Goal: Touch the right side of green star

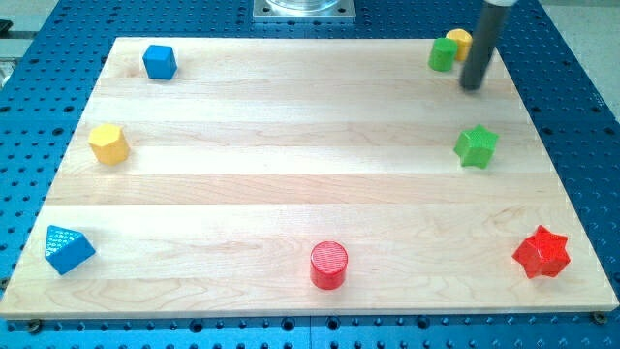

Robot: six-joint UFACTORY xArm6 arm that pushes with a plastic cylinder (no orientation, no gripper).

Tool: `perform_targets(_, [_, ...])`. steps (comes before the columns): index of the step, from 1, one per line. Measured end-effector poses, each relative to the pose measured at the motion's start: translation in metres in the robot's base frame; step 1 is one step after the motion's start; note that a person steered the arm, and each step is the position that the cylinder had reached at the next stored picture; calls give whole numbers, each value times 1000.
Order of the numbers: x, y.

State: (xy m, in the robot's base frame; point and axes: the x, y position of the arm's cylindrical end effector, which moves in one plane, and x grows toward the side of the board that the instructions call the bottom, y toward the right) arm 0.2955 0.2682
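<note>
The green star (476, 145) lies on the wooden board (291, 174) near the view's right edge, at mid height. My tip (472, 85) is above it in the view, a short way toward the view's top and apart from it. The rod comes down from the view's top right. The tip stands just to the right of a green cylinder (442, 54) and a yellow block (459, 42) at the board's top right corner.
A blue cube (159, 61) sits at the top left. A yellow hexagonal block (108, 143) is at the left edge. A blue triangular block (68, 248) is at the bottom left. A red cylinder (328, 265) is at the bottom centre. A red star (542, 253) is at the bottom right.
</note>
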Motion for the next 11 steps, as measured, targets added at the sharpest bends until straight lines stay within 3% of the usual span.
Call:
perform_targets(1, [16, 67])
perform_targets(2, [79, 60])
perform_targets(3, [114, 41])
perform_targets(7, [129, -38])
perform_targets(11, [148, -31])
